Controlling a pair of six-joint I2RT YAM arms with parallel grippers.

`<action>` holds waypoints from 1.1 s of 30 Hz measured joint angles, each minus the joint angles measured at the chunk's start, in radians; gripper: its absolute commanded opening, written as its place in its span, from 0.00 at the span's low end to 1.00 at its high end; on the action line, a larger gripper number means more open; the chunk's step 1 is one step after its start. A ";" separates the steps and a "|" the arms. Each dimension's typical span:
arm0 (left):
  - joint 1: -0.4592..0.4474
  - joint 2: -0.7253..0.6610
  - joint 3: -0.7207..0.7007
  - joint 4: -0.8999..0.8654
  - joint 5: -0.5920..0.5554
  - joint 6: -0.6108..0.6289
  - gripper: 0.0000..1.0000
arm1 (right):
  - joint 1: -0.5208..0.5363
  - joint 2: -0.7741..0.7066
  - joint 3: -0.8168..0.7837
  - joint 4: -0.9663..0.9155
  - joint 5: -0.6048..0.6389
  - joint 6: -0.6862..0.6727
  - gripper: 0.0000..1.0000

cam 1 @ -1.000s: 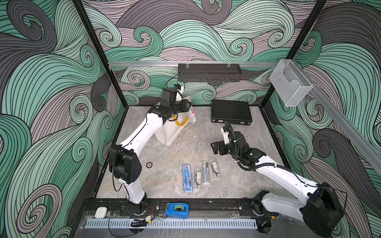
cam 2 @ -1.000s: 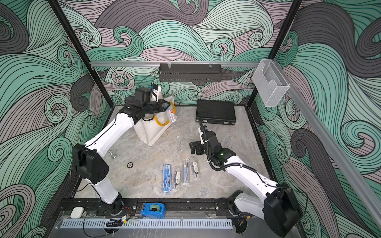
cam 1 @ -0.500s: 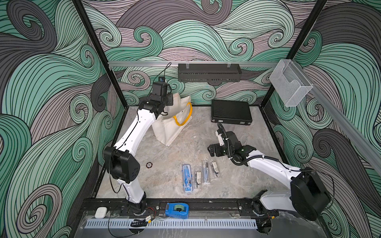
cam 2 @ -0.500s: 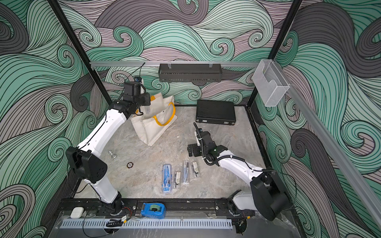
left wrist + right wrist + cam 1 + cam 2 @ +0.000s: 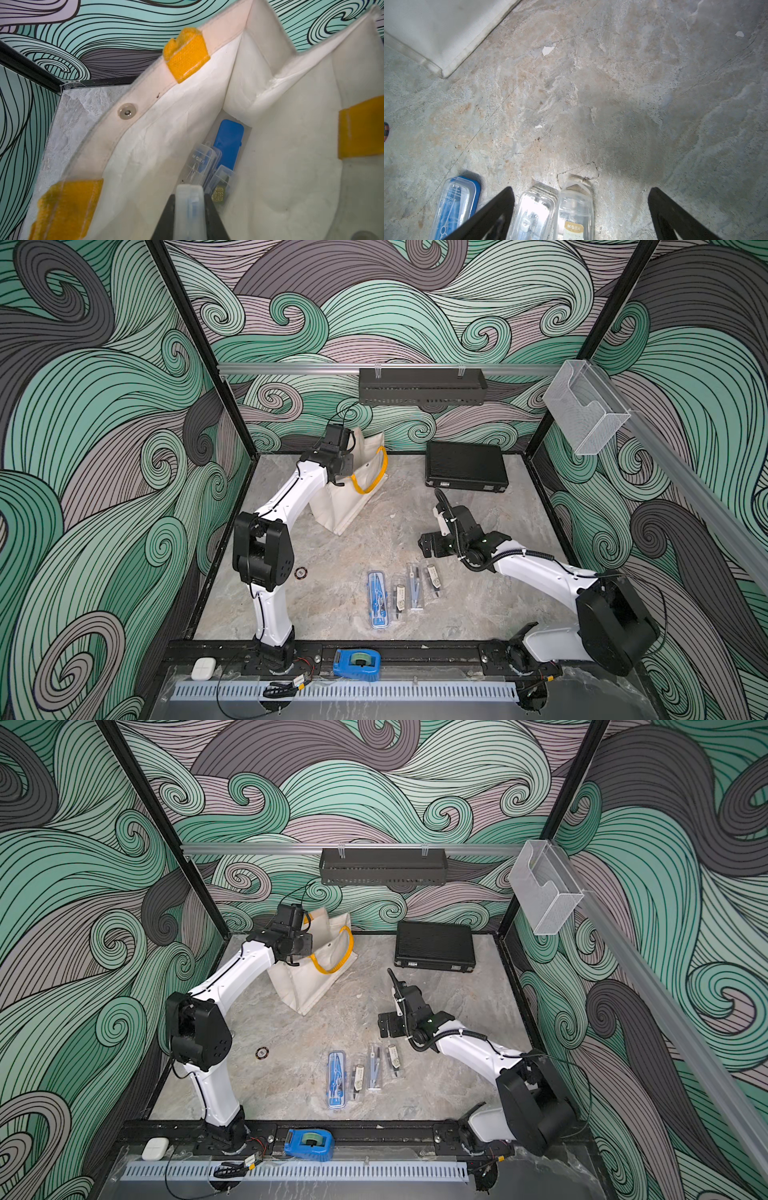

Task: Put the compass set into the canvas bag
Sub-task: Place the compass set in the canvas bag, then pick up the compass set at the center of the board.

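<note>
Your left tool (image 5: 190,200) is clenched on a clear compass set (image 5: 190,216), aimed into the open canvas bag (image 5: 291,166) so it lands on the cases (image 5: 199,166) inside. Your right tool (image 5: 581,190) hangs spread wide, empty, over the sets (image 5: 574,216) on the counter (image 5: 591,93). The held set's lower end is cut off; the bag's pile can't be counted.

Both top views are bright and even; glare whitens a clear case (image 5: 536,207), a soft shadow dims the worktop (image 5: 629,141).
</note>
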 measured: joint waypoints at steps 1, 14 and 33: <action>0.000 0.000 -0.002 0.000 0.002 -0.002 0.25 | 0.000 0.002 0.000 0.000 0.000 0.000 1.00; -0.005 -0.016 -0.008 0.002 0.053 -0.022 0.93 | 0.000 0.016 0.030 -0.026 0.002 0.000 1.00; -0.315 -0.306 -0.229 0.106 0.229 -0.126 0.95 | 0.073 0.011 -0.034 -0.160 0.058 -0.013 0.89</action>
